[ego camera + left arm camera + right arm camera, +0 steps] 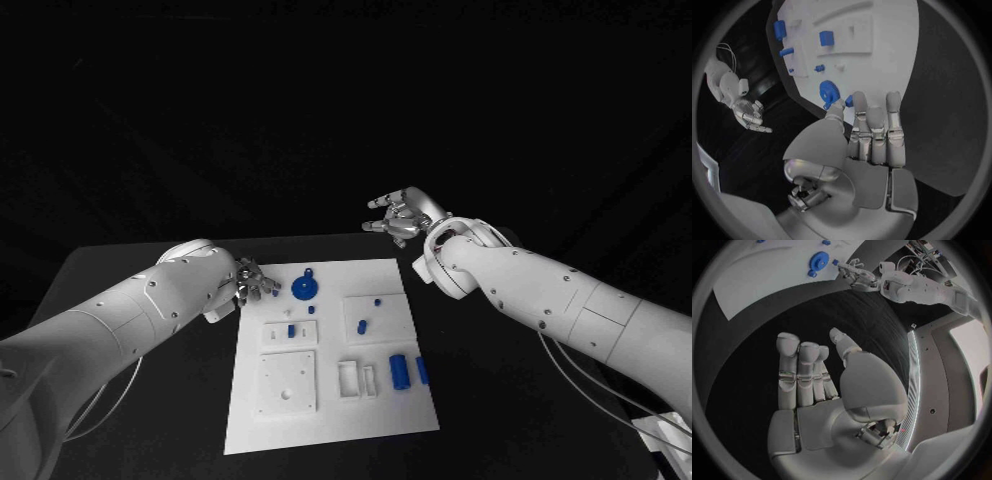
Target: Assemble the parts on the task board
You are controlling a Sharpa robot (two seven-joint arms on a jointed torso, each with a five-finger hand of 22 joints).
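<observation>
The left hand [254,281], fingers extended and holding nothing, hovers at the far left corner of the task board [332,420], just beside the blue gear [306,288]. The right hand [402,215] hangs open beyond the board's far right corner. The gear looks light, rigid and smooth, probably best pinched by its rim.

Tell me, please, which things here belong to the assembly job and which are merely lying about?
Job: task board; blue gear; blue cylinder; left robot hand; right robot hand.

Lying about: black table; white object at the table's corner.
</observation>
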